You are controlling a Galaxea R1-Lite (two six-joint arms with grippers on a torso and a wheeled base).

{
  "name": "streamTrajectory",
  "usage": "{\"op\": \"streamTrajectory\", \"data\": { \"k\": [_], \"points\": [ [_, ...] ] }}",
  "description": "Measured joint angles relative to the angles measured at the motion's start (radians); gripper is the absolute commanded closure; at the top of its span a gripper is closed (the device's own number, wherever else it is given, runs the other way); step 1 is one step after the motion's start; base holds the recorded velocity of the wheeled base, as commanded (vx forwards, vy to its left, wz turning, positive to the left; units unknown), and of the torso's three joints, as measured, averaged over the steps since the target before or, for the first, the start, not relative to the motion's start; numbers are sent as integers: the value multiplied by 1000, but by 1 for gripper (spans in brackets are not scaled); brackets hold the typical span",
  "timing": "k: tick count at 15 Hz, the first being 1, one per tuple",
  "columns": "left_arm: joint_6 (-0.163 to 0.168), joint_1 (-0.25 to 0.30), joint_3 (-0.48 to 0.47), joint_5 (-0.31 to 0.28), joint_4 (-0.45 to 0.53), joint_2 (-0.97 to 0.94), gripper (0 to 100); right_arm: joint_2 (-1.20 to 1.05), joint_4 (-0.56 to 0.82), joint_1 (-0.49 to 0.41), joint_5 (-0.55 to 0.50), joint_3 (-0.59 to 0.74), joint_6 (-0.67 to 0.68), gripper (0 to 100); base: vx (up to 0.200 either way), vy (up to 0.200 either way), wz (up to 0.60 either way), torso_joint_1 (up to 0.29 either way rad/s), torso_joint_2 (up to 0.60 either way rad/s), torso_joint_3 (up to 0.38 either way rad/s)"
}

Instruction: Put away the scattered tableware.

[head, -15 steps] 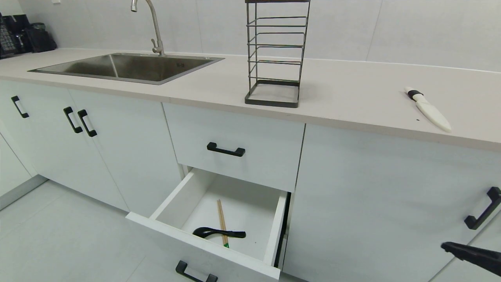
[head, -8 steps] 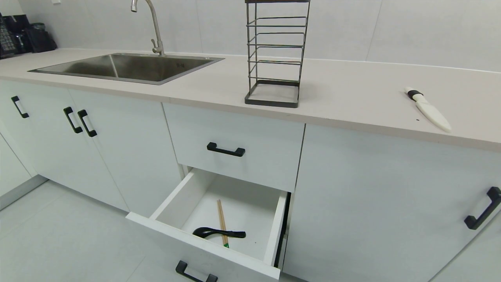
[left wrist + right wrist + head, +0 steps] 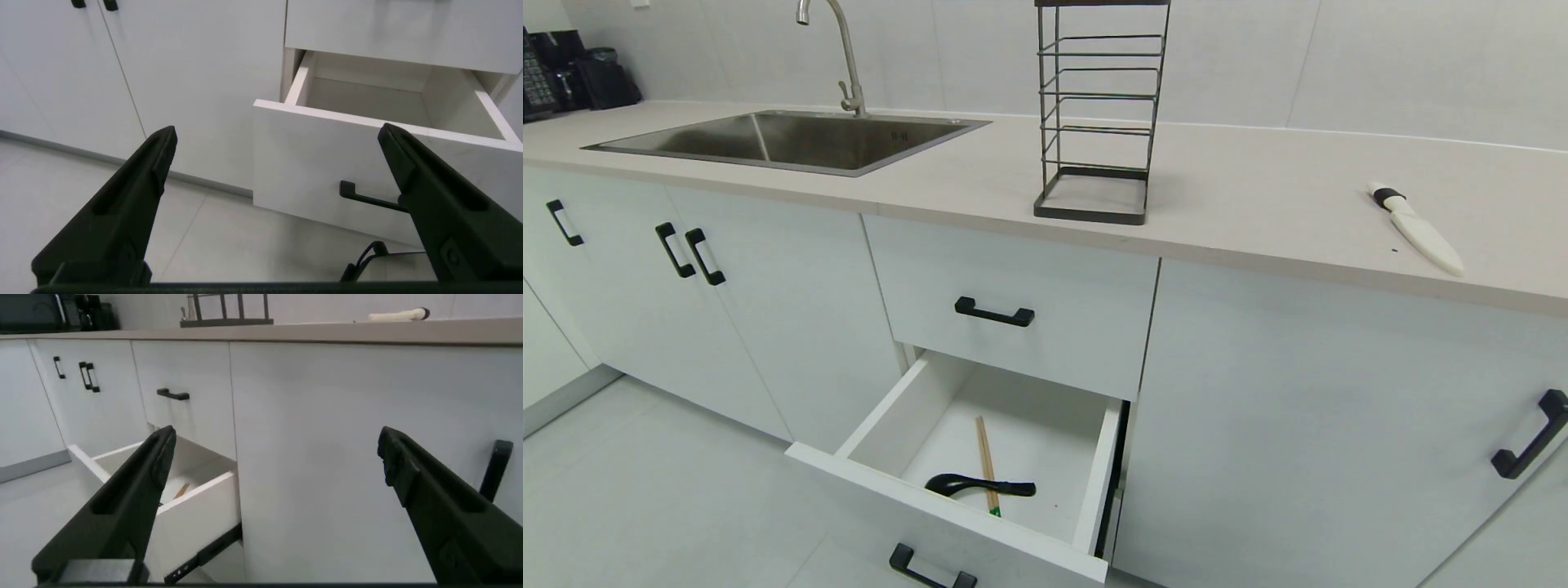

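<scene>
Tableware sits in two places. A white knife with a black band (image 3: 1414, 228) lies flat on the countertop (image 3: 1258, 204), far over on my right side and near the front edge. A black spoon (image 3: 978, 487) and a pair of wooden chopsticks (image 3: 987, 461) lie inside the open lower drawer (image 3: 890, 420). I take the pulled-out drawer to be the collection point, left open so each piece can be dropped straight in. The spoon's handle lies crosswise over the chopsticks, close to the drawer's front wall, and the rest of the drawer floor is bare. The drawer above it (image 3: 1013, 286) is shut. The wire rack (image 3: 1094, 122) on the counter holds nothing, and I see nothing lying in the steel sink (image 3: 784, 139). Both arms hang low in front of the cabinets. My left gripper (image 3: 278, 139) faces the drawer front with its fingers spread wide and nothing between them. My right gripper (image 3: 274, 441) is likewise spread and empty, looking along the cabinet fronts toward the drawer. My judgement is that the knife is the last stray piece, and the right arm is the one nearer to it. Lying flat on the counter, it will give the fingers little to close on, so I would expect to take it across the handle.
</scene>
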Motion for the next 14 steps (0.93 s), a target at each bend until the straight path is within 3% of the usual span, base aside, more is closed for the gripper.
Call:
{"op": "streamTrajectory", "data": {
  "k": [3,5,6,14],
  "points": [
    [0,0,0,-1,0,0,0,-58,116,-34,-155,1,-41,0,0,0,0,0,0,0],
    [0,0,0,-2,0,0,0,-71,305,-40,-356,1,-79,0,0,0,0,0,0,0],
    [0,0,0,-2,0,0,0,-74,341,-41,-409,1,-87,0,0,0,0,0,0,0],
    [3,0,0,-11,-1,0,0,-77,346,-41,-399,-1,-99,0,0,0,0,0,0,0]
  ]
}}
